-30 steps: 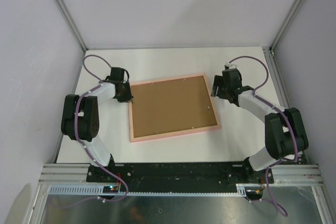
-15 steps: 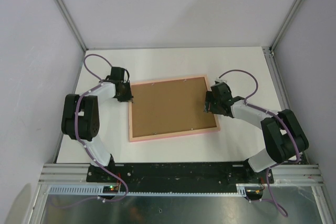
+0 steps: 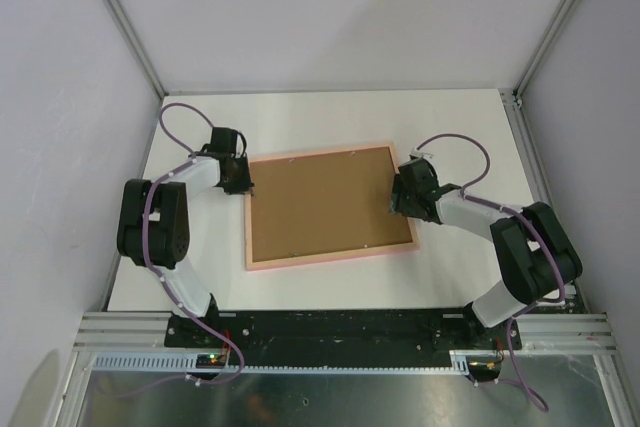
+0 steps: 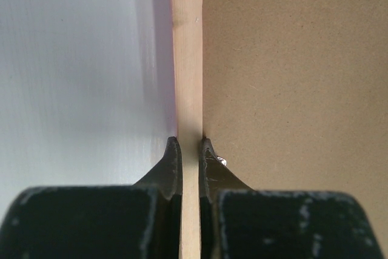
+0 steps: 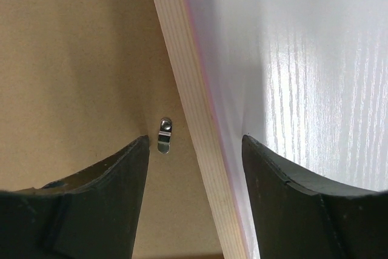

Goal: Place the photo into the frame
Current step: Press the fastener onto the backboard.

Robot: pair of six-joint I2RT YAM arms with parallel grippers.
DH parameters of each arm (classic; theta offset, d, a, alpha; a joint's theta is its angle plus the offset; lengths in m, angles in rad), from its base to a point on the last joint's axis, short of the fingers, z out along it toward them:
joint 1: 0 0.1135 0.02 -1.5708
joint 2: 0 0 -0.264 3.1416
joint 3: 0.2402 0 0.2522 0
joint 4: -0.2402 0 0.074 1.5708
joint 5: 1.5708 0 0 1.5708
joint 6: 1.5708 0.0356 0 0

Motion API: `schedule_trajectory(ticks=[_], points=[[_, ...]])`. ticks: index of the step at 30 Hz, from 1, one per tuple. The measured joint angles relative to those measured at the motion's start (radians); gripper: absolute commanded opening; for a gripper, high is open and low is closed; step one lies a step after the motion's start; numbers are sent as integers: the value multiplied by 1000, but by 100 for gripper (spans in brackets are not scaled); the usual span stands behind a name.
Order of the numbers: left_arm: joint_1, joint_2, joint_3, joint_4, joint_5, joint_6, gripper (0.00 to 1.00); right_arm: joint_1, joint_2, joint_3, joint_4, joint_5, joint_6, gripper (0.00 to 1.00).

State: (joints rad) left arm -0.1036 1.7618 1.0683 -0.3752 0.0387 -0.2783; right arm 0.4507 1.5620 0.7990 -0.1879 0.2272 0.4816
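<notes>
On the white table (image 3: 450, 277) just beyond your arm bases, the frame (image 3: 330, 256) lies back side up, with the brown backing board (image 3: 325, 205) showing inside it. Your left gripper (image 4: 189, 144) is clamped tight on the frame's left rail. Your right gripper (image 5: 194, 141) stands wide, straddling the right rail. One of its fingers is over the board beside a small metal tab (image 5: 164, 135), the other over bare table.
</notes>
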Motion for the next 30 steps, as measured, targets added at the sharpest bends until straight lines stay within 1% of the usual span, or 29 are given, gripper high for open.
schedule_trajectory(ticks=[6, 8, 11, 14, 15, 19, 21, 23, 25, 28, 30], points=[[0, 0, 0, 0, 0, 0, 0, 16, 8, 0, 13, 19, 5, 57], [0, 0, 0, 0, 0, 0, 0, 21, 10, 2, 15, 26, 6, 52], [0, 0, 0, 0, -1, 0, 0, 24, 13, 3, 19, 43, 9, 41], [0, 0, 0, 1, -3, -1, 0, 23, 13, 4, 21, 61, 11, 25], [0, 0, 0, 2, -6, -1, 0, 23, 13, 5, 19, 66, 8, 21], [3, 0, 0, 8, -10, 0, 0, 24, 13, 7, 17, 79, -14, 9], [3, 0, 0, 9, -10, 0, 0, 24, 14, 8, 18, 78, -16, 6], [4, 0, 0, 9, -10, 0, 0, 24, 14, 8, 18, 78, -17, 6], [4, 0, 0, 9, -9, -1, 0, 24, 14, 8, 18, 78, -19, 11], [4, 0, 0, 9, -9, -1, 0, 25, 14, 8, 18, 78, -23, 30], [4, 0, 0, 9, -9, 0, 0, 26, 13, 8, 19, 78, -28, 40]])
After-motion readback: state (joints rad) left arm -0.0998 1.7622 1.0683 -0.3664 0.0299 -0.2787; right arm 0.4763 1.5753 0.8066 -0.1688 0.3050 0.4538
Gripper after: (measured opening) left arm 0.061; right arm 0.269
